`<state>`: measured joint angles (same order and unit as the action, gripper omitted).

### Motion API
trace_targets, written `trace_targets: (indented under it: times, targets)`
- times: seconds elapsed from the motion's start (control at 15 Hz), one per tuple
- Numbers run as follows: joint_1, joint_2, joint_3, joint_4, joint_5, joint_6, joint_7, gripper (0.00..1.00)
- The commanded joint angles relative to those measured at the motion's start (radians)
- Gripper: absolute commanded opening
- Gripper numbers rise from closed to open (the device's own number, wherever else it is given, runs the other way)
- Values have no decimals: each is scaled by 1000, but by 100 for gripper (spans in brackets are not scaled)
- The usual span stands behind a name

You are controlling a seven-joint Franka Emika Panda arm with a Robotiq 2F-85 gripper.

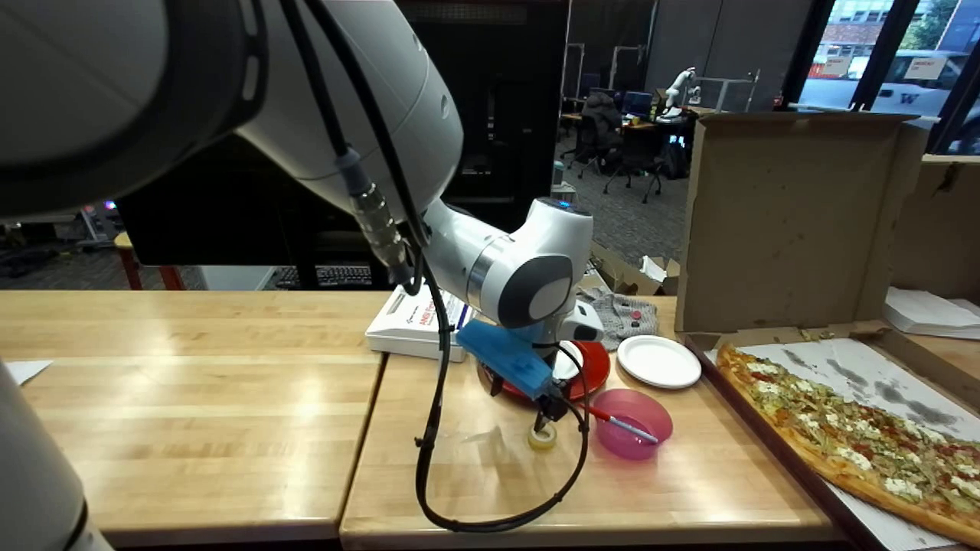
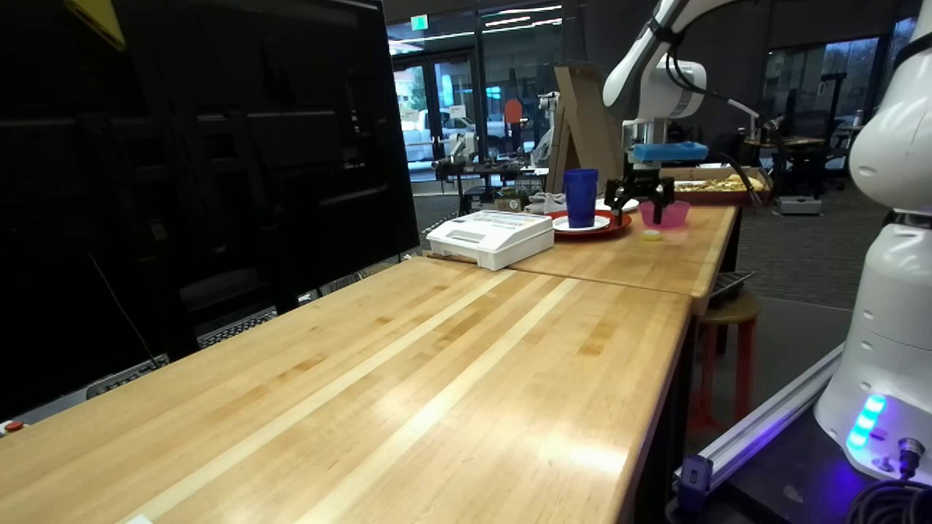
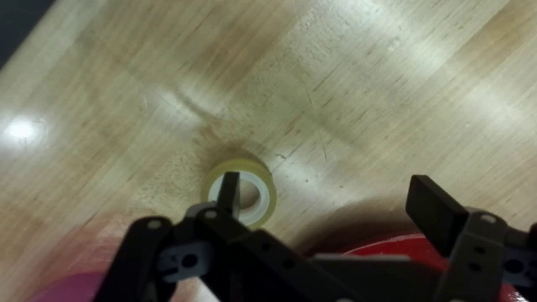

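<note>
From the left in an exterior view, we first see a white box (image 1: 406, 337) on the tabletop (image 1: 459, 478). Next we come to a red plate (image 1: 599, 369). On it lies a small white plate (image 2: 603, 222), and a blue cup (image 2: 581, 196) stands up straight on that.

By the red plate hang the jaws, spread wide, with nothing in them. The roll of tape (image 3: 264, 197) lies flat on the tabletop, near the pink bowl (image 1: 624, 450). In the wrist view, one of the fingers (image 3: 229, 188) hides a bit of the roll. It looks to be right above it, but we can't tell if they touch. The other finger seems close to the edge of the red plate.

We think this is the reaching step, with the grab not yet done. The roll sits under one finger, not in the gap, so we guess the next move calls for a little slide toward the pink bowl. Then the roll would be between both fingers, and we could go down slowly and squeeze softly. If we went straight down from here, we might poke the roll or bump the red plate.

Going on to the right, a thin red and silver stick (image 1: 632, 431) rests in or across the pink bowl. Behind the bowl we find a round white plate (image 1: 658, 361). Last of all comes an open pizza box (image 1: 796, 222) with a big pizza (image 1: 857, 440) in it
</note>
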<state>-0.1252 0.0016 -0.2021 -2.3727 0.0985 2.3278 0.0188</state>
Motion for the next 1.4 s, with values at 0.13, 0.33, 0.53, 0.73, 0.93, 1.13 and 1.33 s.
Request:
trace_targets:
  times: [0.13, 0.33, 0.53, 0.73, 0.93, 1.13, 1.33]
  targets:
    - [-31, 5, 4, -14, -6, 24, 59, 100]
    - [-45, 7, 0, -20, -3, 28, 65, 100]
    - [-55, 16, -2, -23, -5, 38, 72, 100]
    - [-58, 29, 0, -21, 9, 49, 61, 100]
    - [-57, 44, 2, -12, 9, 56, 65, 100]
    - [-59, 60, 1, -7, 12, 63, 63, 100]
    - [-60, 70, 0, -5, 15, 70, 61, 100]
